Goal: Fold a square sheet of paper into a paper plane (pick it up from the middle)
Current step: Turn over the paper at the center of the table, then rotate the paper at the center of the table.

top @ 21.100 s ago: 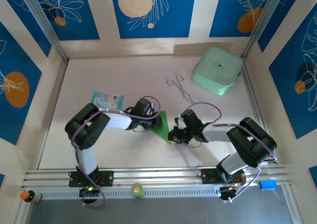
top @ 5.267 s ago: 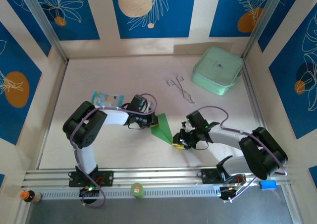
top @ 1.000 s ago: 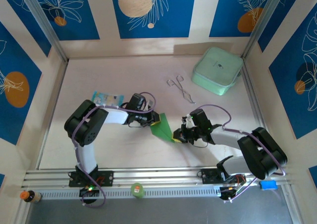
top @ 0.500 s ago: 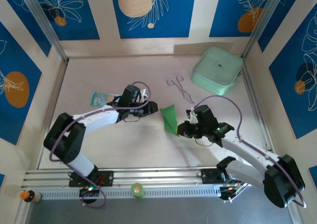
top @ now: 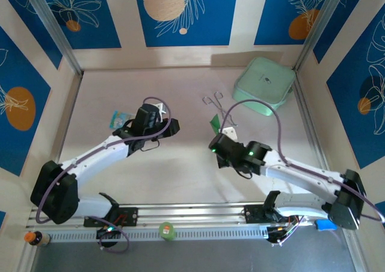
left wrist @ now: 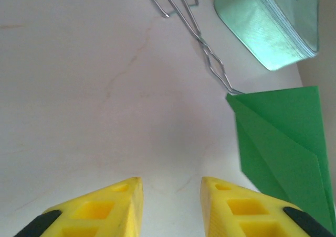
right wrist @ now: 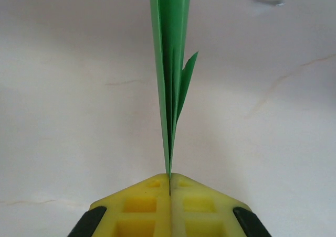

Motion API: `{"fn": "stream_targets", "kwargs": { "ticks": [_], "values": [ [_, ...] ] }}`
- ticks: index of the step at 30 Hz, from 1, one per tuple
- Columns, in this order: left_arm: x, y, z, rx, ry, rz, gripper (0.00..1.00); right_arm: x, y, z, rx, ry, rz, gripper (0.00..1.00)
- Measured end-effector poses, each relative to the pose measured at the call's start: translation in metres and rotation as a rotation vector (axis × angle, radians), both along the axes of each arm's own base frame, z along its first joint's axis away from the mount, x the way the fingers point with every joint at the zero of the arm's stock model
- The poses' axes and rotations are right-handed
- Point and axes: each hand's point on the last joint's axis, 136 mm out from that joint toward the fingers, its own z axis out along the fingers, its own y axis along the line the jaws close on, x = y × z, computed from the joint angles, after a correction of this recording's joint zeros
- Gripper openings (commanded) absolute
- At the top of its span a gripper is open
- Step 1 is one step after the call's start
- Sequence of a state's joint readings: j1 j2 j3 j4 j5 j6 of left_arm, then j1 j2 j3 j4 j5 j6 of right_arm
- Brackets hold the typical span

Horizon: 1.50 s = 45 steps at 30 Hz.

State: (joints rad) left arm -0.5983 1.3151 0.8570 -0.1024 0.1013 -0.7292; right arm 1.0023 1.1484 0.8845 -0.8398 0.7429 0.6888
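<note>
The bright-green square sheet of paper (right wrist: 169,64) is folded into several layers. It stands edge-on, straight up out of my right gripper (right wrist: 169,176), which is shut on its lower edge and holds it above the table. From above, the sheet of paper (top: 215,124) is a thin green sliver just beyond the right gripper (top: 215,137). My left gripper (left wrist: 170,182) is open with nothing between its yellow fingertips (left wrist: 126,187). It hangs over bare table, and the folded paper (left wrist: 283,142) is off to its right. In the top view the left gripper (top: 172,126) is well to the left of the paper.
Metal tongs (top: 218,108) lie just behind the paper. A mint-green box (top: 264,85) sits at the back right, also in the left wrist view (left wrist: 268,22). A light-blue packet (top: 119,119) lies by the left arm. Walls close off three sides of the table.
The left gripper has let go of the paper, opened and drawn back to the left. The right gripper has lifted the paper off the table and turned it upright.
</note>
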Motion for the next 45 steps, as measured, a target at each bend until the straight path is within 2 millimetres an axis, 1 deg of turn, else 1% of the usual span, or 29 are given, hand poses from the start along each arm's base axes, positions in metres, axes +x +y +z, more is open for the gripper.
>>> {"fn": "stream_targets", "kwargs": {
  "ticks": [3, 6, 8, 10, 14, 17, 20, 22, 24, 27, 28, 31, 34, 35, 37, 40, 45],
  "values": [
    [-0.002, 0.013, -0.002, 0.034, -0.010, 0.045, 0.35, 0.003, -0.008, -0.011, -0.197, -0.009, 0.002, 0.01],
    [-0.003, 0.026, -0.002, 0.066, -0.023, 0.093, 0.37, 0.006, -0.005, -0.025, -0.345, 0.003, 0.028, 0.02],
    [-0.005, 0.036, -0.002, 0.082, -0.035, 0.128, 0.38, 0.005, 0.002, -0.035, -0.408, 0.019, 0.066, 0.02],
    [-0.008, 0.047, -0.001, 0.091, -0.045, 0.167, 0.39, 0.002, 0.015, -0.047, -0.449, 0.043, 0.121, 0.02],
    [-0.010, 0.065, 0.000, 0.110, -0.058, 0.225, 0.40, -0.007, 0.041, -0.066, -0.426, 0.094, 0.221, 0.06],
    [-0.008, 0.071, 0.002, 0.114, -0.064, 0.246, 0.40, -0.012, 0.059, -0.074, -0.346, 0.137, 0.273, 0.12],
    [-0.008, 0.073, 0.002, 0.114, -0.062, 0.253, 0.40, -0.016, 0.076, -0.079, -0.244, 0.189, 0.306, 0.26],
    [-0.008, 0.073, 0.000, 0.115, -0.057, 0.255, 0.40, -0.017, 0.086, -0.080, -0.135, 0.226, 0.317, 0.34],
    [-0.008, 0.071, -0.004, 0.118, -0.043, 0.248, 0.40, -0.017, 0.091, -0.076, -0.019, 0.250, 0.314, 0.38],
    [-0.008, 0.067, -0.014, 0.125, -0.012, 0.230, 0.40, -0.014, 0.090, -0.065, 0.182, 0.270, 0.286, 0.39],
    [-0.008, 0.066, -0.018, 0.128, 0.000, 0.222, 0.40, -0.011, 0.088, -0.061, 0.252, 0.274, 0.266, 0.35],
    [-0.010, 0.060, -0.027, 0.122, 0.032, 0.194, 0.37, 0.000, 0.080, -0.057, 0.449, 0.304, 0.186, 0.18],
    [-0.010, 0.050, -0.035, 0.094, 0.067, 0.164, 0.32, 0.011, 0.068, -0.063, 0.604, 0.359, 0.095, 0.08],
    [-0.010, 0.047, -0.038, 0.087, 0.079, 0.155, 0.30, 0.013, 0.067, -0.065, 0.634, 0.377, 0.075, 0.06],
    [-0.011, 0.039, -0.044, 0.063, 0.108, 0.133, 0.28, 0.013, 0.069, -0.070, 0.687, 0.427, 0.057, 0.05],
    [-0.012, 0.028, -0.053, 0.033, 0.145, 0.100, 0.25, 0.012, 0.078, -0.077, 0.732, 0.488, 0.058, 0.05],
    [-0.016, 0.016, -0.063, -0.003, 0.198, 0.051, 0.21, 0.010, 0.086, -0.098, 0.750, 0.585, 0.018, 0.06]
  ]
}}
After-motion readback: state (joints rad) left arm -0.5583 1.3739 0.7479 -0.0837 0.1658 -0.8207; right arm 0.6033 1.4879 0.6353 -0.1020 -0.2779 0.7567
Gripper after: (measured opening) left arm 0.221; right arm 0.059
